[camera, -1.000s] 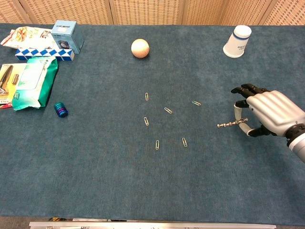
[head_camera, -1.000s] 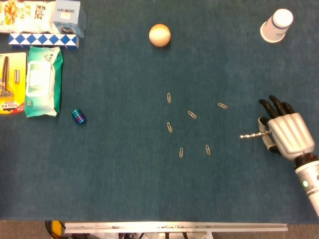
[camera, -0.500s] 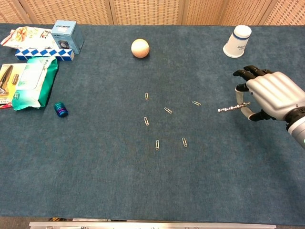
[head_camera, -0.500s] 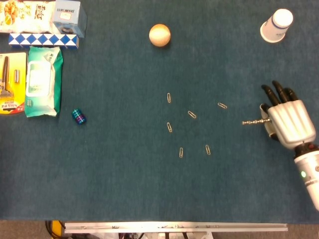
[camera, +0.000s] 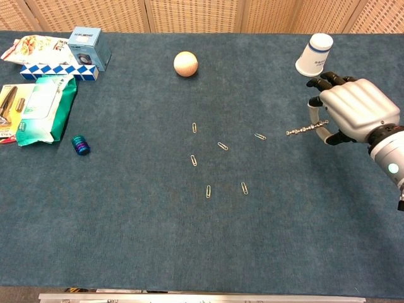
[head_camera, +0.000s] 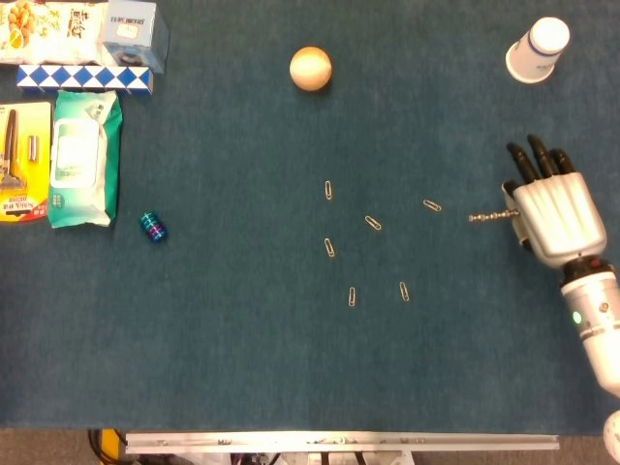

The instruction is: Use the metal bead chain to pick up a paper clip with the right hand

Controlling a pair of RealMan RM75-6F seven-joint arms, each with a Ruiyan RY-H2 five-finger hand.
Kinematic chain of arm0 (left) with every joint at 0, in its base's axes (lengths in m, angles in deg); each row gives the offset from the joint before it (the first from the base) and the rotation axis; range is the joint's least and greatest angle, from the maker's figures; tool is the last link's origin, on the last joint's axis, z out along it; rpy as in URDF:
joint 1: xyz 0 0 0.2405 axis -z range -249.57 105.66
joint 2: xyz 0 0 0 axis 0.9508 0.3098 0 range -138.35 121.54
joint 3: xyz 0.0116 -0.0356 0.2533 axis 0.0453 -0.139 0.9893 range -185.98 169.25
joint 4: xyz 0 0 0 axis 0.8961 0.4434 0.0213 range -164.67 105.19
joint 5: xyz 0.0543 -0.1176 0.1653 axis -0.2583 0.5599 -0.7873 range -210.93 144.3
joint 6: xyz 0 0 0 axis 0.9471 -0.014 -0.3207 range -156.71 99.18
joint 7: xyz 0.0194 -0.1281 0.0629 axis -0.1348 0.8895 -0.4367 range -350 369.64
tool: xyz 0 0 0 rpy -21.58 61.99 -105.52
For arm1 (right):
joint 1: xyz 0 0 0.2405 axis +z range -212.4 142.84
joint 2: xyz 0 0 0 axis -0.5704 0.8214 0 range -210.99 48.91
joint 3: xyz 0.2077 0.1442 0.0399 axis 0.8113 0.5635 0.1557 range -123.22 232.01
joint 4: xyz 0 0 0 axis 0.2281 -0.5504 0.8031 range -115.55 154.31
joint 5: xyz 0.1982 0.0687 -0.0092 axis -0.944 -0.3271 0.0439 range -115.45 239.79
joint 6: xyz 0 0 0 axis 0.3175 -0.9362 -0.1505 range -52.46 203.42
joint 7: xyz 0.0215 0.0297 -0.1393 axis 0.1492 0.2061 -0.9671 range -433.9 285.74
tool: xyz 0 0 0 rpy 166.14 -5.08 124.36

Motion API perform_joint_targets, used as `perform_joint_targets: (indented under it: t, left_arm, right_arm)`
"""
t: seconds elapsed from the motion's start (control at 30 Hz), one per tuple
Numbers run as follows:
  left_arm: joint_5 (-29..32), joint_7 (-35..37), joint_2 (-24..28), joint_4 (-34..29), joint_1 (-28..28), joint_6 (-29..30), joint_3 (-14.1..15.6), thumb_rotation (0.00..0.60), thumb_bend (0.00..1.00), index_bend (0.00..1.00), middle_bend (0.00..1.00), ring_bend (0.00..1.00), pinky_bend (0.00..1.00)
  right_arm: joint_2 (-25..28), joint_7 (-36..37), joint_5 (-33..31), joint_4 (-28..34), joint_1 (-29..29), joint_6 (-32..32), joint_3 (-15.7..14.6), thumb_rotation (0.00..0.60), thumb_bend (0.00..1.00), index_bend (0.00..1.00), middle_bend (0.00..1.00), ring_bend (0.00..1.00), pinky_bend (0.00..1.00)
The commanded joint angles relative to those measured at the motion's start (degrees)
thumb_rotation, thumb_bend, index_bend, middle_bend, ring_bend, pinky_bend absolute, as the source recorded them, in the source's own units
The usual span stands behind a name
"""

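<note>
Blue table [head_camera: 242, 368]: right robot hand [head_camera: 552, 215] holds bead chain [head_camera: 492, 217] near edge

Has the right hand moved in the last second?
Yes. The right hand, holding the bead chain, has moved away from the table's near edge toward the paper cup, judged against the unmoved paper clips.
</note>
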Motion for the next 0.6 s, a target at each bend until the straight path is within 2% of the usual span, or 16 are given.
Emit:
perform_joint_targets:
  t: [0.03, 0.33, 0.6]
  left_arm:
    - [0.1, -0.1, 0.0, 0.1, 0.0, 0.1, -0.1, 0.6, 0.09, 0.45, 0.34, 0.34, 0.42]
    - [0.2, -0.5, 0.6, 0.3, 0.2, -1.0, 0.3, 0.6, 0.09, 0.44, 0.34, 0.34, 0.43]
    - [0.7, -0.7, 0.8, 0.1, 0.3, -1.4, 0.2, 0.6, 0.09, 0.44, 0.34, 0.34, 0.43]
  right_arm:
    - [-0.4, -2.9, -2.5, 0.6, 1.5, 0.1, 0.8, 0.6, 0.39, 0.58, 0.15, 0.03, 0.19]
    - [-1.1, -8.4, -8.7, 0.8, 4.8, 0.3, 1.8, 0.6, 0.39, 0.58, 0.15, 0.03, 0.18]
    - [-1.8, -10.3, -13.3, -0.4, 7.5, 0.6, 2.1, 0.6, 0.39, 0.58, 0.15, 0.03, 0.19]
